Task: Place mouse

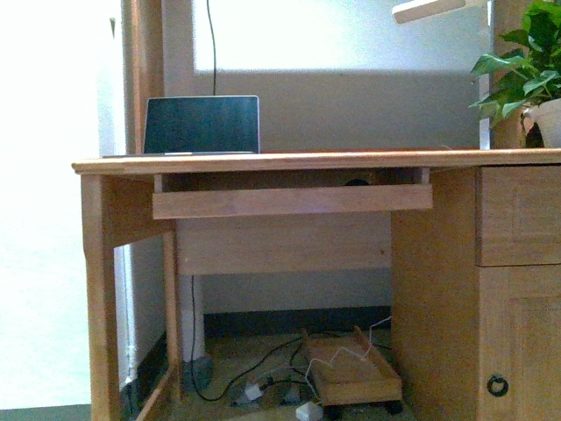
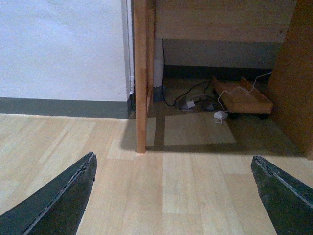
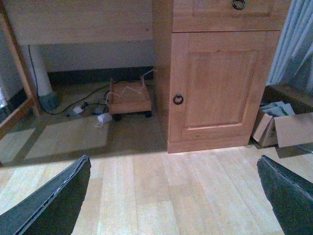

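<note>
Jaws spread wide on left gripper [image 2: 172, 159] and right gripper [image 3: 173, 159], both empty above the wooden floor [image 2: 49, 139]; laptop [image 1: 202, 124] stands open on the desk [image 1: 351, 161].

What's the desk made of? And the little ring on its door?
The desk looks like light wood, maybe pine: visible grain, warm matte tan finish. The ring pull looks like dark metal, thin and black; could be plastic.

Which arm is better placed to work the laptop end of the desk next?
Left, probably. The left gripper, open and empty, faces the desk leg at the laptop end; the right gripper faces the cabinet door. The top of what's likely the mouse shows in the desk's tray.
</note>
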{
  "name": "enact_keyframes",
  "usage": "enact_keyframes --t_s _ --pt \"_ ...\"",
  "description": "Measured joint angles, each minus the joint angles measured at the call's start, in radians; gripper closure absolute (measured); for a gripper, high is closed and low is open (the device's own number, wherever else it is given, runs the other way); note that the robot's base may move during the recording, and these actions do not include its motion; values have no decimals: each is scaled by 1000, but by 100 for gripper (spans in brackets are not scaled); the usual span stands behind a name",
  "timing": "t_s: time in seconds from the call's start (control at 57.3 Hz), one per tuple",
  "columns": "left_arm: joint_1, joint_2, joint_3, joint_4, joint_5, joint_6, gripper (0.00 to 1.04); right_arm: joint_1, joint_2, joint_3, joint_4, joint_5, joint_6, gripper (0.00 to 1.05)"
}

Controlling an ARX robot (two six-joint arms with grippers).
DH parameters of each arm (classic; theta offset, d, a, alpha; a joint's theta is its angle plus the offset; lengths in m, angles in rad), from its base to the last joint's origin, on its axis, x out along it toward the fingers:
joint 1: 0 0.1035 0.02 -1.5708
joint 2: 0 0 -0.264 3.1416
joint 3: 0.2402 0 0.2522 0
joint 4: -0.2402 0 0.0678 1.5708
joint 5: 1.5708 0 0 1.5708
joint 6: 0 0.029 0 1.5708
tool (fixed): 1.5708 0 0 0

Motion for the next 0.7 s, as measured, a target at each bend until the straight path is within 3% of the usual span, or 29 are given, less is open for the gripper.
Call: enact_keyframes --t_s 0.698 --pt "0 0 0 0 0 0 7 0 0 0 0 -1 0 0"
